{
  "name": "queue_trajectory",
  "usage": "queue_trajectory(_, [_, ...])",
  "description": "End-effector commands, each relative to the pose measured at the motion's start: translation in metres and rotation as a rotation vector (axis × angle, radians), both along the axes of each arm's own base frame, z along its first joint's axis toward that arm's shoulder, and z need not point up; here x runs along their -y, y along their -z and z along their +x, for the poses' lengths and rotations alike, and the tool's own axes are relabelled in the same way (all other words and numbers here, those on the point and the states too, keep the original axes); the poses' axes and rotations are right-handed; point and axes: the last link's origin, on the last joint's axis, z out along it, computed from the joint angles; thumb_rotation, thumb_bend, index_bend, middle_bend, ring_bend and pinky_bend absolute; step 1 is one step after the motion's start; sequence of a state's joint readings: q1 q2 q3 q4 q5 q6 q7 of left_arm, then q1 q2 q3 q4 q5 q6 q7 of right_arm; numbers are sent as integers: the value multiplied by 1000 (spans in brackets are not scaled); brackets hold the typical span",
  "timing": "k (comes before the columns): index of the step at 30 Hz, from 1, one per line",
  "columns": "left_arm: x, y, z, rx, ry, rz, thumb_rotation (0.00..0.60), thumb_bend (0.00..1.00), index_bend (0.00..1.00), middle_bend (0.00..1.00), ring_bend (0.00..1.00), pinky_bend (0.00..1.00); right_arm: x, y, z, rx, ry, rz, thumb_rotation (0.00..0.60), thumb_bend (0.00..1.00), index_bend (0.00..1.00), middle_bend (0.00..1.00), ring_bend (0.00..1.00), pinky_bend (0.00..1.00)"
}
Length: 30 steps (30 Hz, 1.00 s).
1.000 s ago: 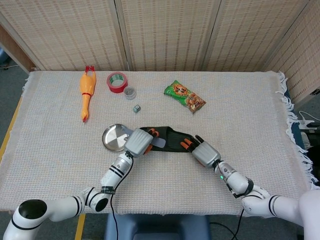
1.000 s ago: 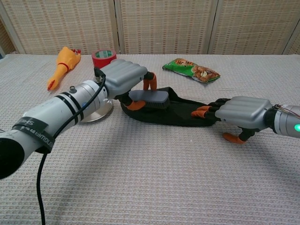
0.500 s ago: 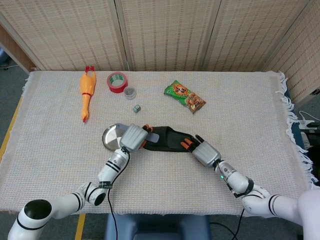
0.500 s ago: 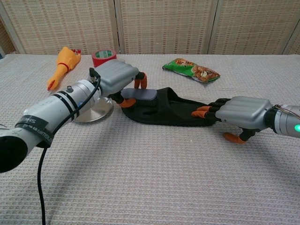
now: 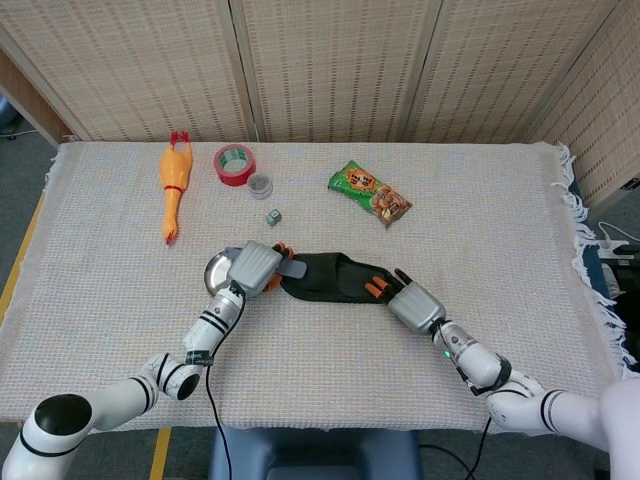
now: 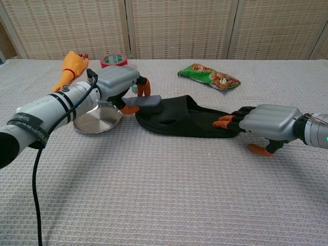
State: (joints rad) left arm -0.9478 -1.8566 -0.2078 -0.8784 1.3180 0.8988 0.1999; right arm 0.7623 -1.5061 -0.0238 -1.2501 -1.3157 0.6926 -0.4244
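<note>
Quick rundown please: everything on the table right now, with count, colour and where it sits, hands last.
slipper: 1, black, table centre, lying flat between the hands
brush: 1, grey, held over the slipper's left end
bowl: 1, silver metal, left of the slipper, under the left arm
rubber chicken: 1, orange-yellow with red comb, far left
tape roll: 1, red, far left, right of the chicken
small round tin: 1, grey, just right of the tape
small cube: 1, grey, below the tin
snack bag: 1, green, far centre-right
tablecloth: 1, beige woven, over the whole table
left hand: 1, grey with orange fingertips, holds the brush
right hand: 1, grey with orange fingertips, fingers on the slipper's right end
</note>
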Motion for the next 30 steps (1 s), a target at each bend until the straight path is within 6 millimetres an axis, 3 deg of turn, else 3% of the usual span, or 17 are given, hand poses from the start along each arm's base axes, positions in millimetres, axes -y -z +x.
queue_trajectory(1, [-2, -6, -7, -4, -4, 6, 600, 397, 509, 655, 770, 1000, 0, -2, 0, 0, -2, -6, 600, 515, 0, 0, 0, 0])
queue_trajectory(9, [11, -27, -23, -16, 37, 46, 600, 395, 501, 649, 770, 1000, -1, -5, 1, 16, 0, -6, 600, 515, 0, 0, 0, 0])
queue_trajectory(15, [26, -42, -48, -58, 24, 66, 600, 395, 501, 649, 770, 1000, -4, -7, 4, 34, -9, -8, 600, 516, 0, 0, 0, 0])
queue_trajectory(19, [28, -39, -70, -127, -4, 62, 600, 391, 500, 648, 770, 1000, -6, -10, 7, 47, -14, -10, 600, 516, 0, 0, 0, 0])
queue_trajectory(24, [26, -32, -81, -164, -24, 57, 600, 392, 489, 631, 770, 1000, -10, -15, 12, 59, -34, -8, 600, 515, 0, 0, 0, 0])
queue_trajectory(27, [24, -31, -83, -192, -6, 76, 600, 393, 477, 617, 770, 1000, -11, -21, 15, 81, -36, -12, 600, 442, 0, 0, 0, 0])
queue_trajectory(30, [22, -29, -88, -234, -14, 78, 600, 393, 400, 532, 770, 1000, -12, -27, 18, 109, -29, -14, 600, 324, 0, 0, 0, 0])
